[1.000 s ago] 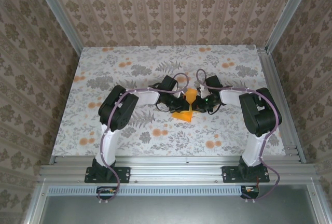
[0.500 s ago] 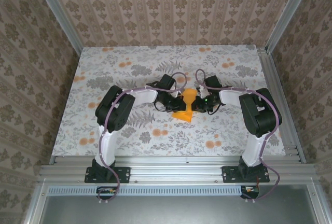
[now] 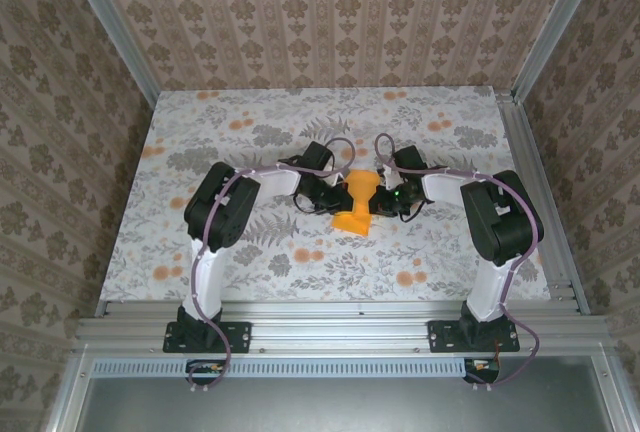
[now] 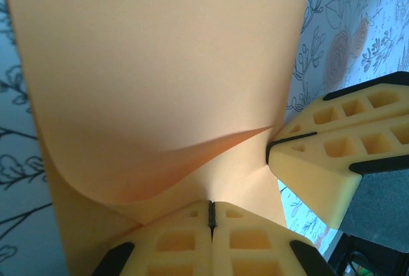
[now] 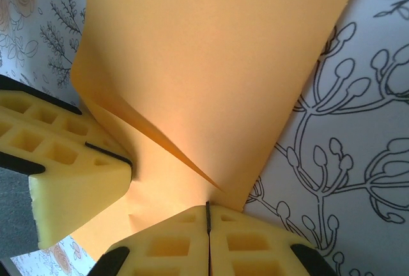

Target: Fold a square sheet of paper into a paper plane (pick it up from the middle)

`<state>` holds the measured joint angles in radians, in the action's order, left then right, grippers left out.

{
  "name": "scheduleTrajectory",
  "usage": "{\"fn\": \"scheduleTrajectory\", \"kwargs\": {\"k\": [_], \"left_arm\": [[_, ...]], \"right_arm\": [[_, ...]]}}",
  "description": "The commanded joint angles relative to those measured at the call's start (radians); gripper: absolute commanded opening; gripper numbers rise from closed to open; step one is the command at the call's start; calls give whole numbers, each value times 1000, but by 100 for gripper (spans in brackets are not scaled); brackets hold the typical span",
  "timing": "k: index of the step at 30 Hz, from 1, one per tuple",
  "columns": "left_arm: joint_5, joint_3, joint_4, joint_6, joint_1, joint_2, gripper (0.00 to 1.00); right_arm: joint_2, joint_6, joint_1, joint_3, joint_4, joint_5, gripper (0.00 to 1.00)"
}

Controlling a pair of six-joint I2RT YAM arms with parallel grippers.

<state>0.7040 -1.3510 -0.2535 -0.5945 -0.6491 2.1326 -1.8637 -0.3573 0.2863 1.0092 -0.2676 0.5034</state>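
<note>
We hold the square sheet of paper (image 3: 352,217) pinched in the left gripper (image 4: 211,211), whose jaws are pressed together on its edge. The right gripper (image 5: 208,215) clamps the same sheet just to the right of the left gripper. The paper bows between them. If we pull apart or twist unevenly, it could tear or crease off-line.

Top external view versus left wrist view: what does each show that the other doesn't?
From above: the left arm and right arm meeting over the flowery table. From the left wrist: left fingers shut on the orange paper, right fingers pinching it alongside, a curled fold between. Both: that orange paper.
</note>
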Motion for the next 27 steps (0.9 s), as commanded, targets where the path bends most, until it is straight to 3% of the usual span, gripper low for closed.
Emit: {"fn": "scheduleTrajectory", "kwargs": {"k": [1, 13, 27], "left_arm": [[-54, -16, -67, 44, 19, 44, 3], [-119, -96, -163, 104, 42, 46, 4], [-106, -122, -148, 93, 75, 30, 7]], "right_arm": [[-41, 34, -1, -34, -127, -163, 9], [-53, 64, 9, -4, -162, -199, 9], [-58, 69, 22, 16, -182, -215, 9]]}}
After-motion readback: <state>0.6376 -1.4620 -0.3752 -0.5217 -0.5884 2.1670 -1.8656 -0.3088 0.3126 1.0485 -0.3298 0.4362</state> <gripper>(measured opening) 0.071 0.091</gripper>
